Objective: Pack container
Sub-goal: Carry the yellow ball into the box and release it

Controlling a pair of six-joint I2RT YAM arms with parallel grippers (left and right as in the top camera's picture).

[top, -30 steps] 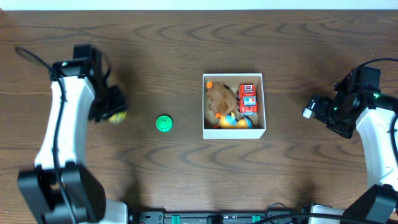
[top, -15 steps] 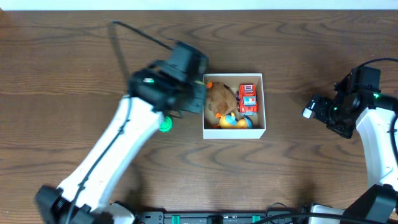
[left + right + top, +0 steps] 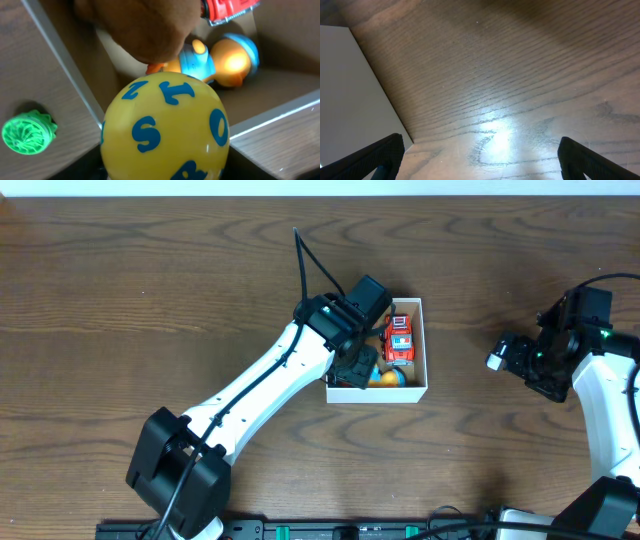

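The container (image 3: 425,345), a white-walled box with a tan inside, stands right of the table's middle. In it lie a red truck (image 3: 399,340) and an orange and blue duck toy (image 3: 385,377); the arm hides the rest from above. My left gripper (image 3: 355,365) hangs over the box's left half. In the left wrist view a yellow ball with blue letters (image 3: 165,125) is between its dark fingers, which are opening to let it go, above a brown plush (image 3: 140,25) and the duck toy (image 3: 225,57). My right gripper (image 3: 503,358) stays right of the box, open and empty (image 3: 480,160).
A green ridged toy (image 3: 29,132) lies on the table just outside the container's left wall (image 3: 60,55); from overhead my left arm covers it. The container's white outer wall (image 3: 350,90) shows at the left of the right wrist view.
My left arm has swung from the table's left side across to the container, carrying the yellow ball. The right arm has not moved.
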